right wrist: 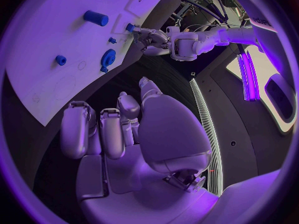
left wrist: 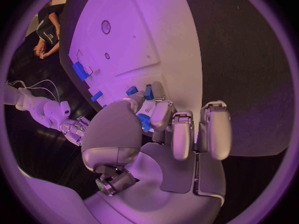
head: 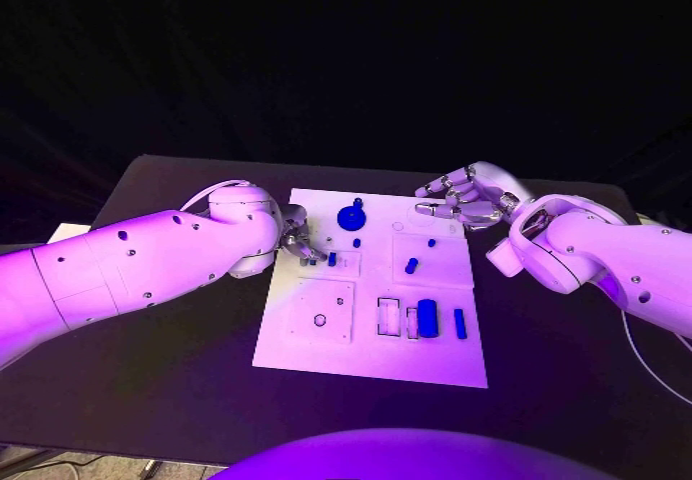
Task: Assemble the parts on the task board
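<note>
The white task board lies in the middle of the black table. My left hand is at the board's left edge, and its fingertips close on a small blue peg standing in the board; the same peg shows at those fingertips in the right wrist view. A blue gear with a knob sits just beyond that hand. My right hand hovers over the board's far right corner, fingers loosely bent and apart, holding nothing.
Other blue parts stand on the board: a tiny piece, a peg, a thick cylinder and a thin bar beside rectangular slots. Bare black table surrounds the board.
</note>
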You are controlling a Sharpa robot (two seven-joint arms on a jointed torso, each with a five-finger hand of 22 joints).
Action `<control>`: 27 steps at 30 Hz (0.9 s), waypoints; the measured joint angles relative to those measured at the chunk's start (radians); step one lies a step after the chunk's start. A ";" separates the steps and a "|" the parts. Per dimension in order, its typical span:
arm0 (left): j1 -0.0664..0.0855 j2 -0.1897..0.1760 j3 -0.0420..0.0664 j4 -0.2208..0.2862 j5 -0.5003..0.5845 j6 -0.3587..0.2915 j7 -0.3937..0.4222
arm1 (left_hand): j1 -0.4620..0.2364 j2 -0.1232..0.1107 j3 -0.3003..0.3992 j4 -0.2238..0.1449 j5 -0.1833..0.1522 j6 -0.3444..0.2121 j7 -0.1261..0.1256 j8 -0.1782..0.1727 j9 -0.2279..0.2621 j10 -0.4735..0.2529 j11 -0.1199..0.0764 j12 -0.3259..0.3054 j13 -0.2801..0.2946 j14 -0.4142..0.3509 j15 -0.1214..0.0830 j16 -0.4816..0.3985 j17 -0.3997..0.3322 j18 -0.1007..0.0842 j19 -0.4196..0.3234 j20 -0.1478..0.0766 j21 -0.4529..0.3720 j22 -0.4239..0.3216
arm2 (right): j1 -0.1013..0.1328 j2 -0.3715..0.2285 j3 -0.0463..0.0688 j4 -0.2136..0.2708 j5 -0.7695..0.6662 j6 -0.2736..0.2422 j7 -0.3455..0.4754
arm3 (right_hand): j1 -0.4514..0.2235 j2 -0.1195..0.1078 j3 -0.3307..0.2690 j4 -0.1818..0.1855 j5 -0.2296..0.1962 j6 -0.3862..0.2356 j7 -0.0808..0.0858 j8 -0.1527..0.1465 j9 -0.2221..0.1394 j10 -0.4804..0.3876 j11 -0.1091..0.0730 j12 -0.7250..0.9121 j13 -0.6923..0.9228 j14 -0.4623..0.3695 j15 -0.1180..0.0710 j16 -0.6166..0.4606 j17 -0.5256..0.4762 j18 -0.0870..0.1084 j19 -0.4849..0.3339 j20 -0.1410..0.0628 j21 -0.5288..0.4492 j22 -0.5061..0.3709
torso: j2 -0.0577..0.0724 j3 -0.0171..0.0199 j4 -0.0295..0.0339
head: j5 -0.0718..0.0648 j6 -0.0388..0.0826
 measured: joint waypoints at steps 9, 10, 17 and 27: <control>0.000 0.002 0.000 -0.002 -0.001 -0.003 0.000 | -0.004 0.004 -0.028 0.017 0.000 0.004 0.000 -0.004 0.000 0.000 0.000 0.000 0.000 0.000 0.000 0.000 0.000 0.000 0.000 0.000 0.000 0.001 | 0.000 0.000 0.000 0.000 0.000 0.000 0.000 | 0.000 0.000 -0.003 -0.003 0.000 0.000 0.000 0.000 0.001 0.000 0.000 0.000 -0.002 0.000 0.000 -0.004 0.000 0.000 -0.004 -0.004 0.000 -0.001 | 0.000 0.0004 0.0001 | 0.001 0.000; -0.001 0.002 0.000 -0.003 -0.001 -0.003 0.000 | -0.004 0.004 -0.028 0.017 0.000 0.004 0.000 -0.004 0.000 0.000 0.000 0.000 0.000 0.000 0.000 0.000 0.000 0.000 0.000 0.000 0.000 0.001 | 0.000 0.000 0.000 0.000 0.000 0.000 0.000 | 0.000 0.000 -0.003 -0.003 0.000 0.000 0.000 0.000 0.001 0.000 0.000 0.000 -0.002 0.000 0.000 -0.004 0.000 0.000 -0.004 -0.004 0.000 -0.001 | 0.000 0.0004 0.0000 | 0.001 0.000; -0.001 0.003 -0.001 -0.004 -0.001 -0.007 0.000 | -0.003 0.004 -0.028 0.018 0.000 0.006 0.002 -0.003 0.000 0.000 0.000 0.000 0.000 0.000 0.000 0.000 0.000 0.000 0.000 0.000 0.000 0.001 | 0.000 0.000 0.000 0.000 0.000 0.001 0.000 | 0.000 0.000 -0.003 -0.003 0.000 0.000 0.000 0.000 0.001 0.000 0.000 0.000 -0.002 0.000 0.000 -0.004 0.000 0.000 -0.004 -0.004 0.000 -0.001 | 0.000 0.0005 -0.0006 | 0.002 0.001; -0.007 -0.018 0.001 0.007 0.049 -0.073 0.005 | 0.002 -0.001 -0.091 0.043 0.000 -0.016 0.010 -0.016 -0.002 -0.031 0.005 -0.063 -0.069 0.000 0.000 0.000 0.000 0.000 0.000 0.000 -0.027 0.001 | 0.000 0.000 0.000 -0.002 0.000 0.001 0.000 | 0.000 0.000 -0.003 -0.003 0.000 0.000 0.000 0.000 0.001 0.000 0.000 0.000 -0.002 0.000 0.000 -0.004 0.000 0.000 -0.004 -0.004 0.000 -0.001 | 0.000 -0.0001 0.0000 | 0.000 0.004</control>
